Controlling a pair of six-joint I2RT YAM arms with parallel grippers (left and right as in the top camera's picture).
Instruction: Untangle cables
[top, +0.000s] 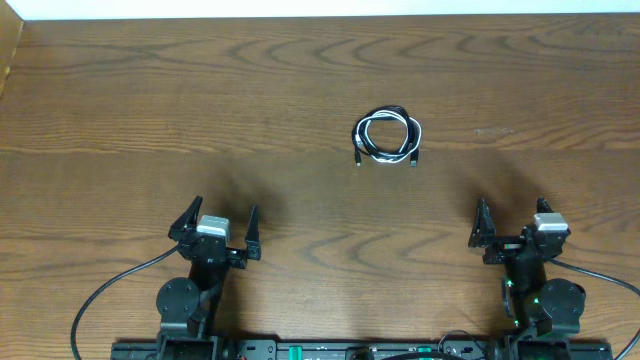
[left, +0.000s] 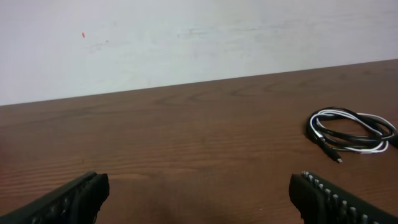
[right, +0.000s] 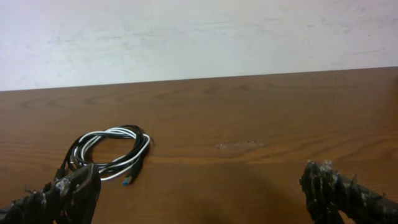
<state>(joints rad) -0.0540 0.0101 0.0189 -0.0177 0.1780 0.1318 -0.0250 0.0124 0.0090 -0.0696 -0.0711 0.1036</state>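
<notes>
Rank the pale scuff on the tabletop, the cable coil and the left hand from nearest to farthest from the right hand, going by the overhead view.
1. The pale scuff: straight ahead of the right hand, slightly to its left.
2. The cable coil: ahead and well to the left, about mid-table.
3. The left hand: level with the right hand, far across on the left side.

A brown wood-grain bench (top: 300, 80) spans the view. A pale wall (left: 186, 37) rises at twelve o'clock, with a red speck (left: 83, 35) toward ten o'clock.

Coiled cables (left: 351, 132) on wooden table (left: 186, 137)
</notes>
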